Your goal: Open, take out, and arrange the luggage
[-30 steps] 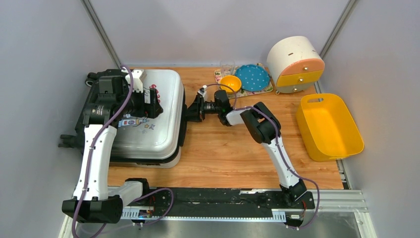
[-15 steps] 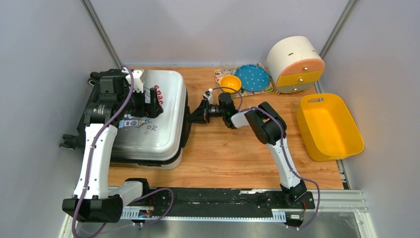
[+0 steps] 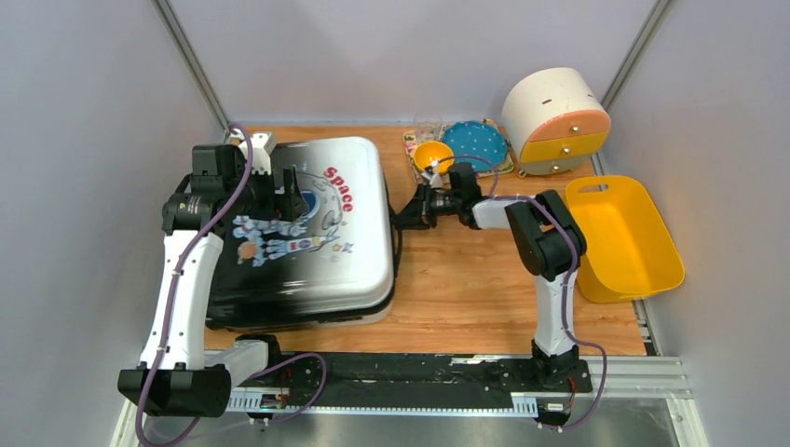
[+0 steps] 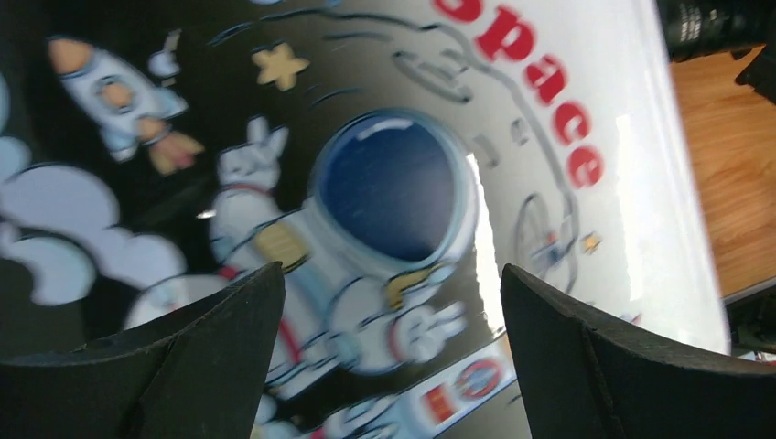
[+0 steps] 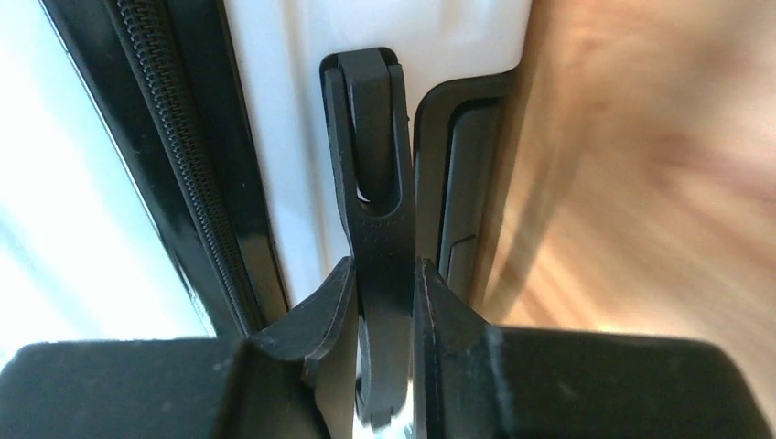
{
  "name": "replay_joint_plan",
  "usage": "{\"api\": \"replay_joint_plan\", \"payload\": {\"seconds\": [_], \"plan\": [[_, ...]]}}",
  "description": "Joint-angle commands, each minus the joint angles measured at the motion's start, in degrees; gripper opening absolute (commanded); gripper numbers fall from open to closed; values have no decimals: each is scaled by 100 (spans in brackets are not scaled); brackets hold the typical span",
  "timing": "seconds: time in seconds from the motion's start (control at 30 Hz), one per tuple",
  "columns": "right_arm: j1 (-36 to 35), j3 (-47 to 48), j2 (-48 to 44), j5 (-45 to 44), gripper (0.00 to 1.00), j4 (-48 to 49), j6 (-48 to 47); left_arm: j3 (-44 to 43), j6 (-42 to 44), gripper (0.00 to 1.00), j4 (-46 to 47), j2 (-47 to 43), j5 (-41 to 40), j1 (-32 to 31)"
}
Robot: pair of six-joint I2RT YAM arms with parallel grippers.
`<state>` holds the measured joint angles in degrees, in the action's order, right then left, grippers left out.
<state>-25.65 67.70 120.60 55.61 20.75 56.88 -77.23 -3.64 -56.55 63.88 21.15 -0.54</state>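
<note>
The luggage (image 3: 321, 237), a silver-white hard-shell case with an astronaut and red "Space" print, lies flat on the left of the wooden table. My right gripper (image 3: 406, 216) is at its right side, shut on the luggage's black side handle (image 5: 371, 183); in the right wrist view the strap is pinched between both fingers (image 5: 384, 283), next to the zipper and white shell (image 5: 284, 110). Over the printed lid (image 4: 393, 183) hovers my left gripper (image 4: 389, 366), open, with nothing between its fingers; in the top view the left gripper (image 3: 289, 191) is above the lid's back left.
A yellow plastic bin (image 3: 619, 237) sits at the right edge. A round cream-and-orange drawer box (image 3: 556, 119) stands at the back right. A yellow bowl (image 3: 433, 155) and a blue dotted plate (image 3: 475, 144) rest on a mat behind the right gripper.
The right gripper closed on the side handle and moved right, and the luggage slid right across the table with it. The left gripper stayed open above the lid.
</note>
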Motion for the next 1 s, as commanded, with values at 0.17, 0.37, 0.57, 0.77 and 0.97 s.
{"api": "replay_joint_plan", "payload": {"seconds": [0.17, 0.37, 0.57, 0.77, 0.97], "plan": [[1079, -90, -1081, -41, 0, -290, -527, -20, -76, 95, 180, 37, -92, 18], [1465, 14, -1354, -410, 0, -1599, -1626, -310, -233, 95, 4, 318, 64, 527], [1721, 427, -1469, -674, 0, -2672, -2479, -152, -260, 95, 57, 389, 802, 1046], [1712, 1209, -1425, -1193, 21, -4024, -3814, -55, -182, 95, -13, 493, 1504, 1547], [1739, 1694, -1706, -1474, 70, -5405, -5044, -64, 355, 96, -339, 617, 1798, 1882]]}}
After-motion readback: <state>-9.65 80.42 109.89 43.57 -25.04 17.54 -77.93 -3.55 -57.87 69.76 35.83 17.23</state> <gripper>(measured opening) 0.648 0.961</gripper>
